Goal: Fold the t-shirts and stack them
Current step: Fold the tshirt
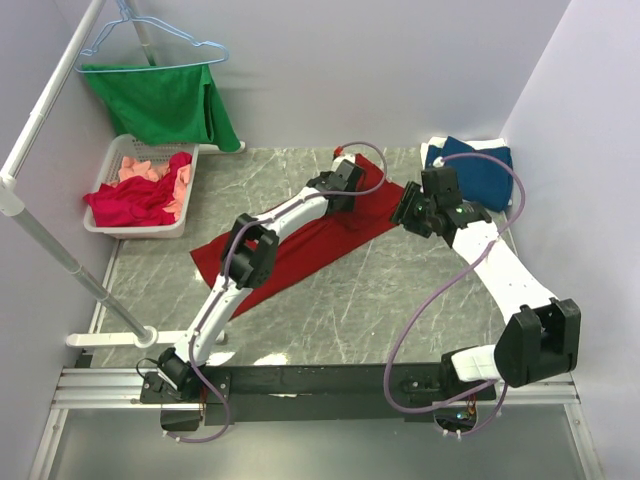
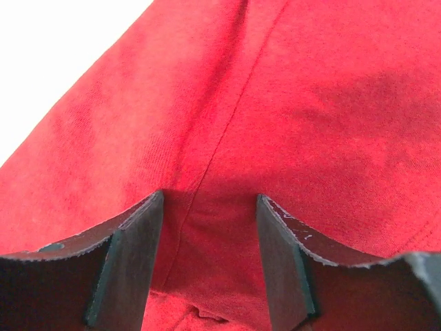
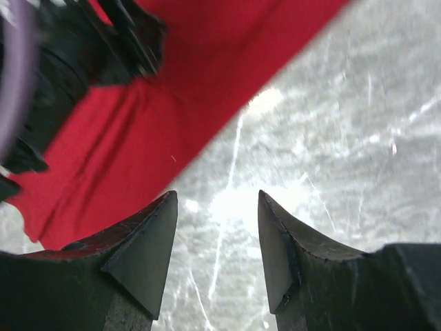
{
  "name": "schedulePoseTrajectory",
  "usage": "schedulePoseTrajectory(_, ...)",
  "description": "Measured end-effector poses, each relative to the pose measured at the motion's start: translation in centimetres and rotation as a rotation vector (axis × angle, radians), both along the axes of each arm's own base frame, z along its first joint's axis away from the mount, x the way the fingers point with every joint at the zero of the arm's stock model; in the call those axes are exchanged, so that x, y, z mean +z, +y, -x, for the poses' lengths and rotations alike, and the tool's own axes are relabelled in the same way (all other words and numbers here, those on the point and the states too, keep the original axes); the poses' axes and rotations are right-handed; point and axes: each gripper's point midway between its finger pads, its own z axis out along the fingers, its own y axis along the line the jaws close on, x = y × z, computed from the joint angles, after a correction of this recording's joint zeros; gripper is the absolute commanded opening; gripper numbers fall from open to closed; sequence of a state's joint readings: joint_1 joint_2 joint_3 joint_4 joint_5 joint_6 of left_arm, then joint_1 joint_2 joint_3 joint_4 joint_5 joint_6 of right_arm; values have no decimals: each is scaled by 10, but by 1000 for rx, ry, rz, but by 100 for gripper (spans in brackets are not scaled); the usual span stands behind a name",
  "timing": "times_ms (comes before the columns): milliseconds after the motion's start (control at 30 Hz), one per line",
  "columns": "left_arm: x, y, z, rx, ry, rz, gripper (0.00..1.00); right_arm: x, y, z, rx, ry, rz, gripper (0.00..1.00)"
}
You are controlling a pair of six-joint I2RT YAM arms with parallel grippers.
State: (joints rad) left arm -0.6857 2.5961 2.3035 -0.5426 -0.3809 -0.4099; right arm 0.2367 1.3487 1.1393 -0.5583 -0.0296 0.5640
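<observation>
Both arms work over the red shirt (image 1: pixel 320 245), which lies as a long diagonal band across the middle of the desk (image 1: pixel 380 300), apparently already narrowed lengthwise. The left fingers (image 2: pixel 141 234) hang spread and empty just above the cloth near its far end, a seam running up between them, seemingly lined up to pinch that end. The right fingers (image 3: pixel 148 241) are likewise parted and grasping nothing. They sit well up over bare marble just beside the shirt's right edge, likely waiting to take the neighbouring corner so the two arms can lift together.

A blue shirt (image 1: pixel 485 175) lies folded at the far right corner, well apart from the work; it looks like the start of the stack. A crimson shirt (image 1: pixel 135 200) and a pink shirt (image 1: pixel 140 168) are heaped loose in the white basket (image 1: pixel 105 225) at the far left, presumably still to be folded. The green garment (image 1: pixel 160 105) hangs on its wire hanger above the basket.

Judging by this layout, the task is at an early to middle stage, with a crosswise fold of the red shirt the probable next move.
</observation>
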Motion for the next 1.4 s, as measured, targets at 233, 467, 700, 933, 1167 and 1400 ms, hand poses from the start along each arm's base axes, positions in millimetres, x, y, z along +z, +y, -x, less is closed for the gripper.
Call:
schedulePoseTrajectory(233,1,37,-18,178,-17,2,66,-21,-3,16,-1,55,9,57)
schedulePoseTrajectory(467,1,79,-47,199,-37,34,73,-25,8,21,31,65,22,56)
schedulePoseTrajectory(700,33,80,-46,150,-93,43,78,-45,41,25,130,123,75,57)
schedulePoseTrajectory(933,143,107,-48,254,-264,101,79,-56,138,19,384,118,210,56)
schedulePoseTrajectory(1167,204,187,-50,408,-312,134,79,-91,240,56,682,142,280,56)
schedulePoseTrajectory(1400,147,242,-35,470,-118,79,79,-97,332,89,914,93,296,56)
